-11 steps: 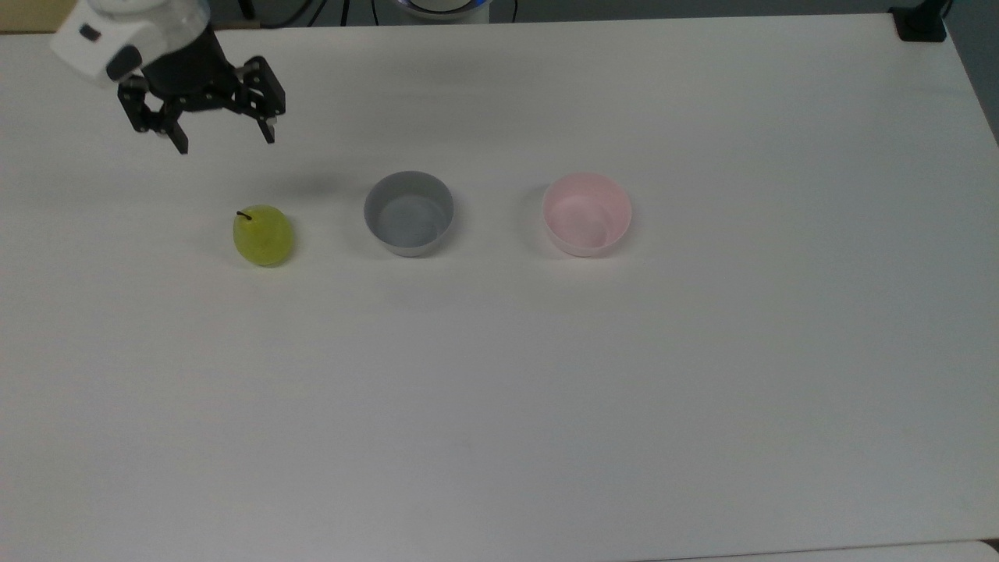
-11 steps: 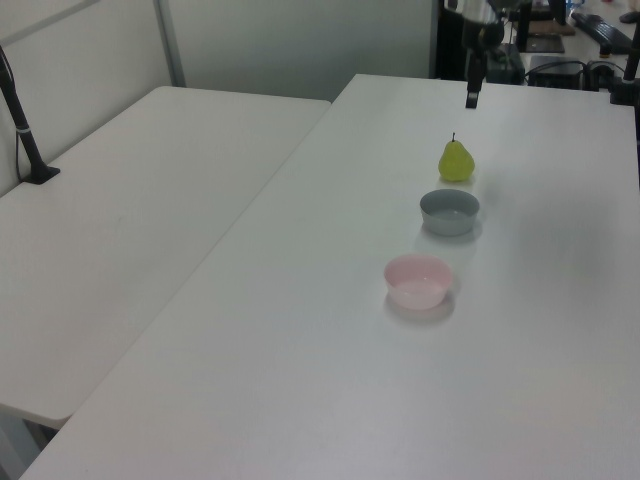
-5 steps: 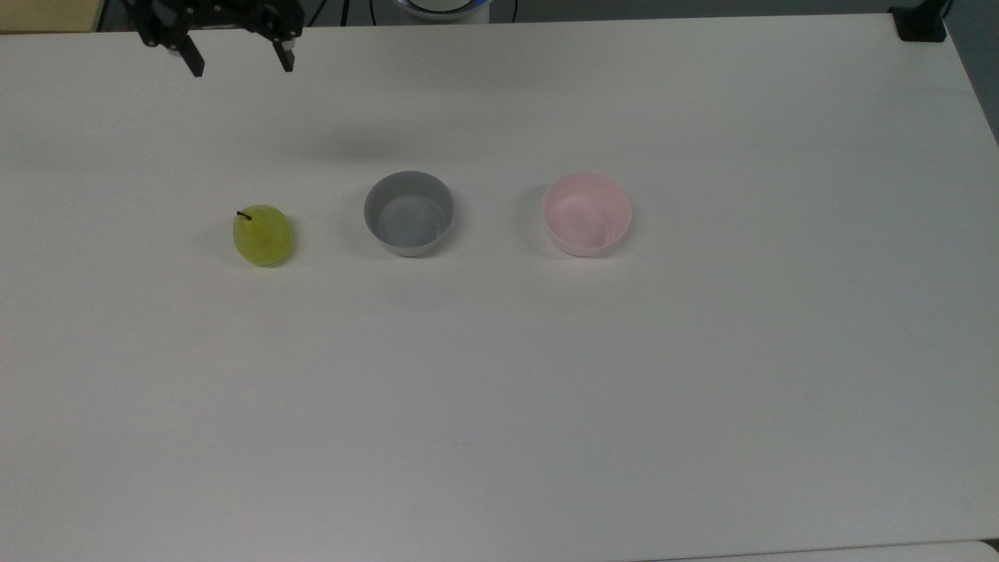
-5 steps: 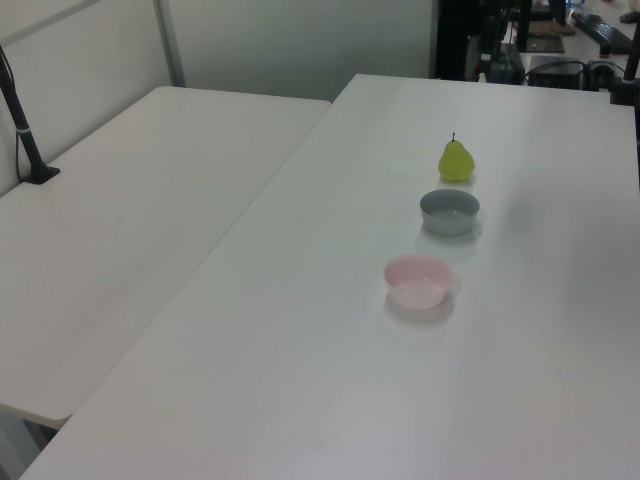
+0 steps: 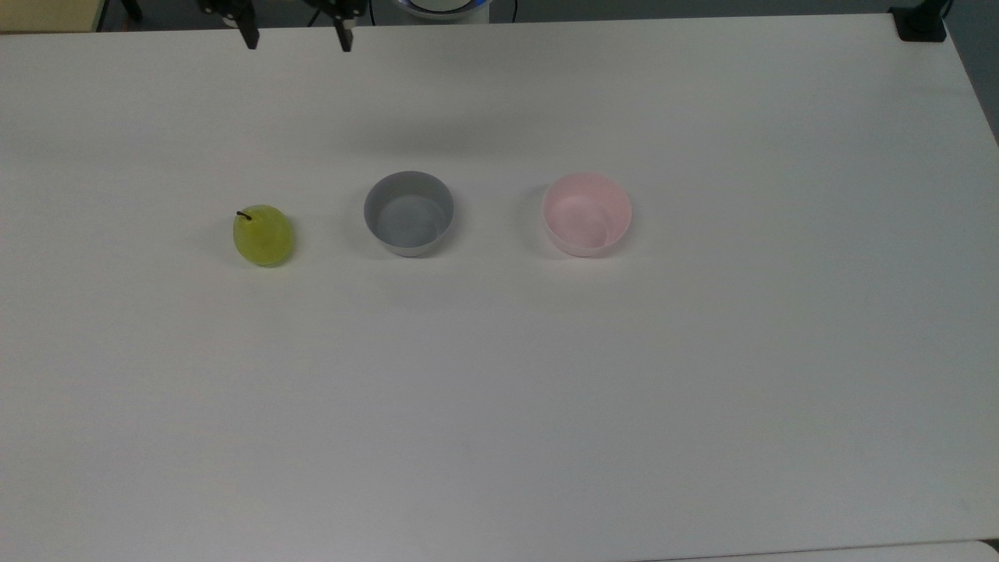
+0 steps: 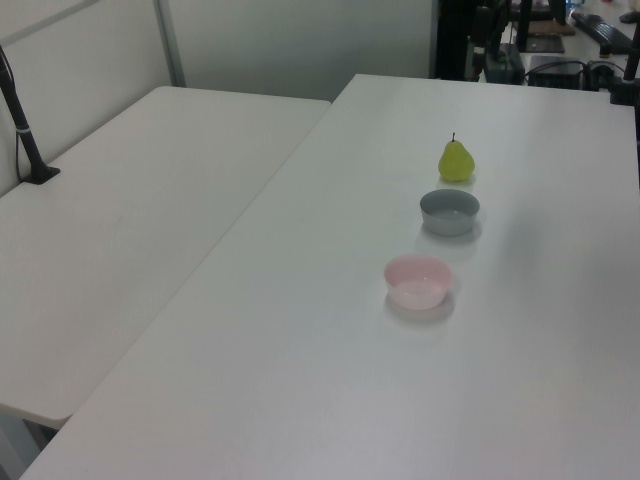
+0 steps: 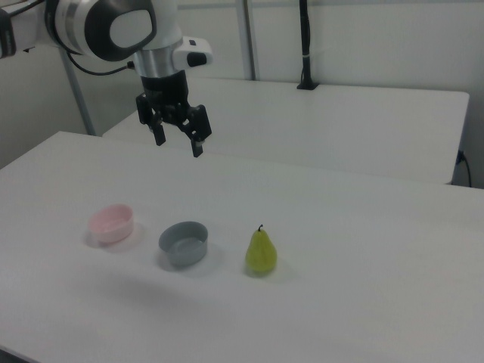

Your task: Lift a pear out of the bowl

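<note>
**Pear sitting on the table, outside the bowl**

I'm seeing the pear (image 5: 264, 235) standing centre-left in the top view, beside a grey bowl (image 5: 409, 213); the pink bowl (image 5: 587, 214) is lying empty. The right view is showing the gripper (image 7: 179, 142) hanging upper left, fingers spread wide, holding nothing.
</note>
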Robot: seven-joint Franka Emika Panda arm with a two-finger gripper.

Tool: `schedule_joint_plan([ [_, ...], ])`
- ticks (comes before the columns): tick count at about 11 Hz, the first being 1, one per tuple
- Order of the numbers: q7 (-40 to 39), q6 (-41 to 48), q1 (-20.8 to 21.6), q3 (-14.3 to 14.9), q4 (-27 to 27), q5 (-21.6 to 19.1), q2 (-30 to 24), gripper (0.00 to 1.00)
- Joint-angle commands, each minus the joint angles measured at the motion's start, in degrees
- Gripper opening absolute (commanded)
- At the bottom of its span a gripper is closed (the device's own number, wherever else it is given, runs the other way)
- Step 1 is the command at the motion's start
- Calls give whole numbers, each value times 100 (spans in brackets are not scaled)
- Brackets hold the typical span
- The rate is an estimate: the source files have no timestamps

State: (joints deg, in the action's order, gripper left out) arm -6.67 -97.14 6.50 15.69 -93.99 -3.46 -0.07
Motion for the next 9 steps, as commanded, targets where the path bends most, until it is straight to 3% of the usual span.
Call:
schedule_joint_plan([
  [1, -157, 107, -34, -416, -49, 205, -90, 100],
  [3, -720, 81, -35, -453, -67, 214, -46, 100],
  [9, -695, 10, -88, -462, -58, 153, -20, 100],
])
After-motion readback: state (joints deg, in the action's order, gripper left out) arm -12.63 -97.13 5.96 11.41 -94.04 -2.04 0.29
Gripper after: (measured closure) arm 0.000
